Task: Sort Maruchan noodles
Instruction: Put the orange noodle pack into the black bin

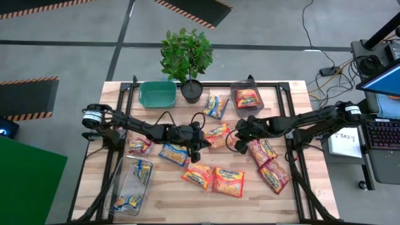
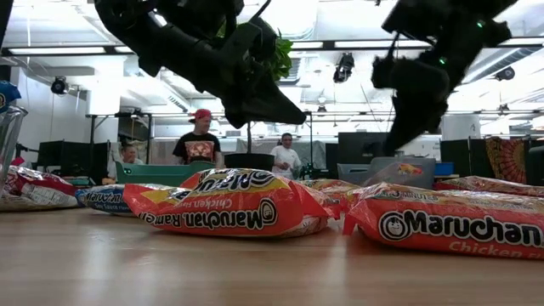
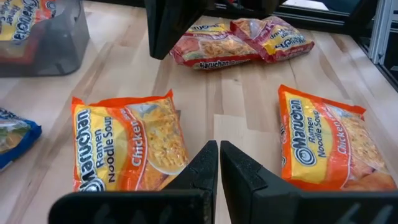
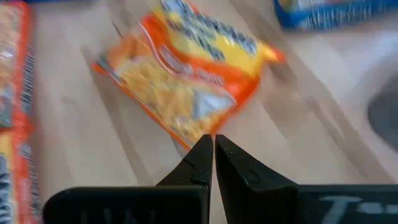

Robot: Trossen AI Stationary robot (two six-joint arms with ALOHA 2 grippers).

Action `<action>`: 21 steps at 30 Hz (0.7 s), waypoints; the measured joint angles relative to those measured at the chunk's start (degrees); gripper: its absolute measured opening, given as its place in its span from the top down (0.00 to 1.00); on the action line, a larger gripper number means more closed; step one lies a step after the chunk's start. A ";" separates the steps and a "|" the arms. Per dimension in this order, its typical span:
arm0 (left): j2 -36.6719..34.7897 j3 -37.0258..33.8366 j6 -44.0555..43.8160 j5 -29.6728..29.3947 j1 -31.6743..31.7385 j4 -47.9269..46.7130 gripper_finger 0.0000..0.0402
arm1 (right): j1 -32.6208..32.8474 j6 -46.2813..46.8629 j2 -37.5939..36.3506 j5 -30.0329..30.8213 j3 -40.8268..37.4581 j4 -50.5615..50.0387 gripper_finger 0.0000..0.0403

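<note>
Tools closed, empty: left tool (image 1: 195,152) and right tool (image 1: 232,142) flank the orange packet (image 1: 218,132) at bench (image 1: 169,200) centre. Two more orange packets (image 1: 214,178) lie just nearer the bench's front edge.

Maruchan noodles lie flat and scattered across the wooden desk (image 1: 169,200): two orange packets (image 1: 214,179) side by side near the front, red packets (image 1: 269,164) at the right, a blue packet (image 1: 173,154) left of centre, others inside two clear bins (image 1: 131,187)
</note>
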 joint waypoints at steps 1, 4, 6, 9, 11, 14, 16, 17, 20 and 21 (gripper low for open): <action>0.00 -0.30 -0.22 0.00 -0.05 0.05 1.00 | 0.00 1.12 -0.12 0.08 -1.14 0.73 0.98; 0.02 -1.36 -0.64 -0.02 -0.24 0.72 1.00 | 0.00 3.40 -0.18 0.13 -4.04 3.81 0.98; 0.92 -1.54 -0.89 -0.02 -0.37 2.03 1.00 | 0.00 4.79 -0.09 0.27 -5.46 5.96 0.98; 4.02 -1.56 -1.02 0.00 -0.50 6.84 1.00 | -0.06 5.47 -0.05 0.29 -6.58 8.00 0.98; 6.13 -1.47 -1.34 0.24 -0.68 8.05 1.00 | -0.35 5.75 -0.05 0.29 -6.60 8.69 0.98; 8.18 -0.73 -1.46 0.37 -0.76 7.87 1.00 | -0.98 9.13 -0.07 0.04 -6.63 8.78 0.98; 8.81 -0.67 -1.54 0.35 -0.76 7.91 1.00 | -1.75 10.87 -0.07 -0.68 -6.63 8.79 0.96; 9.22 -0.62 -1.57 0.37 -0.76 8.04 1.00 | -2.26 11.53 -0.07 -1.55 -6.63 8.66 0.95; 9.90 -0.69 -1.63 0.16 -0.71 7.69 1.00 | -3.85 12.54 -0.07 -3.35 -6.63 8.76 0.87; 10.06 -0.69 -1.49 -0.21 -0.62 7.81 1.00 | -4.47 12.69 -0.07 -3.77 -6.63 8.79 0.84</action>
